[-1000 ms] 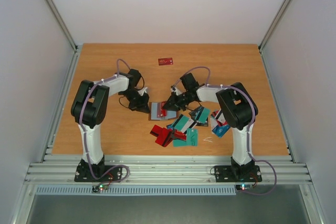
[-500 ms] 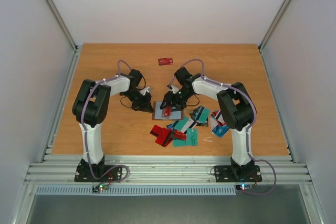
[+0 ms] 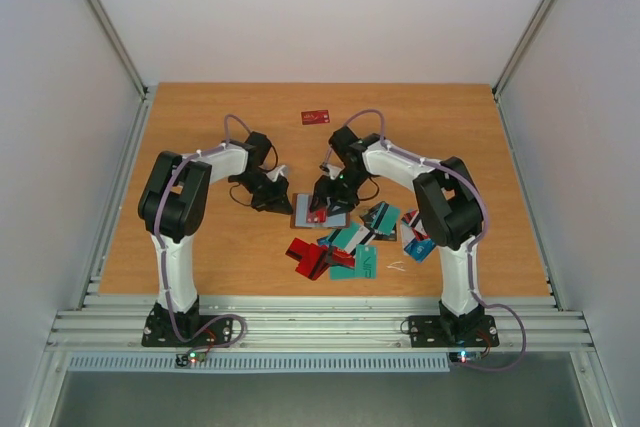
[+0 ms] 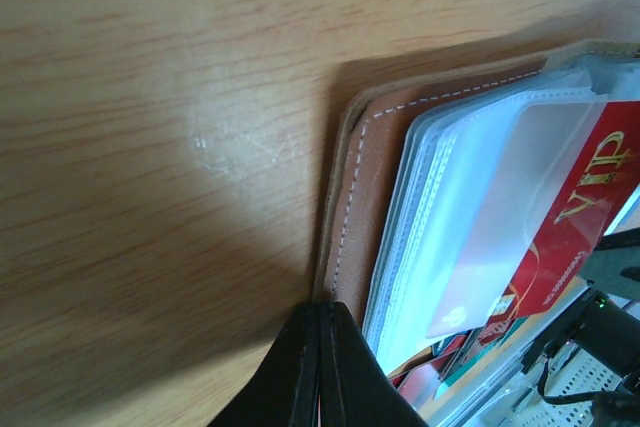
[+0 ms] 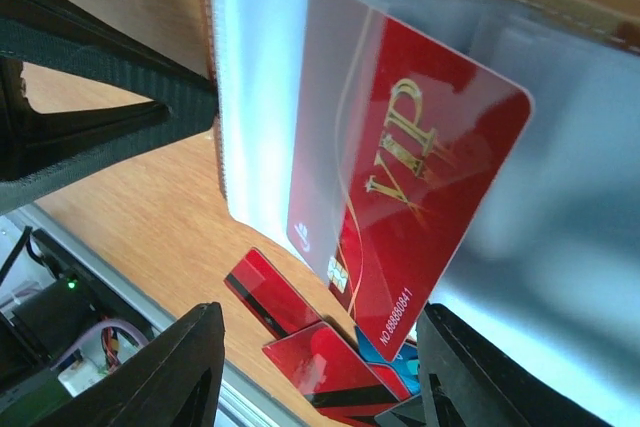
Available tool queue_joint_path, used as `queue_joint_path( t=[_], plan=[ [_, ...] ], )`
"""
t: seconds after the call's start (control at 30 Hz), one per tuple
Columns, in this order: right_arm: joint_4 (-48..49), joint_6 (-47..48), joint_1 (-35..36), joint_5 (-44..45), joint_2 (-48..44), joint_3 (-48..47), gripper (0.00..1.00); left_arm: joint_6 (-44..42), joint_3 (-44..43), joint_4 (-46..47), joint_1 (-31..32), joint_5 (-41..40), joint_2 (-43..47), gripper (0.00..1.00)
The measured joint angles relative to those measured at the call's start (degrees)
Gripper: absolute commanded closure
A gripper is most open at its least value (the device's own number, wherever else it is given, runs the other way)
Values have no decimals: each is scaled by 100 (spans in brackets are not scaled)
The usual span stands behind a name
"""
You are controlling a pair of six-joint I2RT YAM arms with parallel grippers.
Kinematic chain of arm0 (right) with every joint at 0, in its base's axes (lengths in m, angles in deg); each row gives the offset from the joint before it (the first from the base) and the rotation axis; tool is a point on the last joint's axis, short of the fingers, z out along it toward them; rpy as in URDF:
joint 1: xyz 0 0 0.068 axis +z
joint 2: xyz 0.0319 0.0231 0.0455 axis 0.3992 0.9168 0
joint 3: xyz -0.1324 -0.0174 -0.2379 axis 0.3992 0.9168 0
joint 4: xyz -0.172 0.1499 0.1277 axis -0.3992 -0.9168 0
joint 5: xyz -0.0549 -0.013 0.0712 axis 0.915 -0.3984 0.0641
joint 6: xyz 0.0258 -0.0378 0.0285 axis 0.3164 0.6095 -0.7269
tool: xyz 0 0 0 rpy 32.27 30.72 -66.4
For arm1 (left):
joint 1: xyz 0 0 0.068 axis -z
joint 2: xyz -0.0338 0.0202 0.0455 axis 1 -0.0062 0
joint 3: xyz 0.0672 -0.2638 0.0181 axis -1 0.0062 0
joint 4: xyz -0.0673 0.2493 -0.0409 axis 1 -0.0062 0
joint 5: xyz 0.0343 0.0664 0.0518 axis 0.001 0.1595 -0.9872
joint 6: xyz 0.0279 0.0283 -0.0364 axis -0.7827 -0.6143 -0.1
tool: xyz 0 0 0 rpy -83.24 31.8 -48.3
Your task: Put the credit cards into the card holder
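Note:
The card holder (image 3: 337, 218) lies open at the table's middle, brown leather outside (image 4: 375, 197), clear sleeves inside (image 5: 250, 97). A red VIP credit card (image 5: 420, 177) sits partly inside a sleeve, its lower end sticking out; it also shows in the left wrist view (image 4: 585, 207). My left gripper (image 3: 279, 204) is shut, its tip (image 4: 320, 367) on the holder's left leather edge. My right gripper (image 3: 322, 207) hovers over the holder, open, with the card's free end between its fingers (image 5: 160, 377) and untouched. More red, teal and blue cards (image 3: 350, 247) lie scattered in front.
One dark red card (image 3: 316, 117) lies alone toward the table's back. A few cards (image 3: 418, 239) lie beside the right arm's elbow. Grey walls stand left and right, and a metal rail (image 3: 320, 319) runs along the near edge.
My right gripper has opened over the open holder, and the holder has shifted slightly right. The left gripper has stayed at the holder's edge.

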Motion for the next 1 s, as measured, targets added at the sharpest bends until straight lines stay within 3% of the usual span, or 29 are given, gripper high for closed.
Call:
queue_joint_path(
  t=[0.4,1.0],
  plan=[
    [-407,-42,575,243,485,-651,49,33,0,-2,0,2,-2,96],
    [-1143,136,503,619,809,-1414,49,35,79,76,31,-354,155,96]
  ],
)
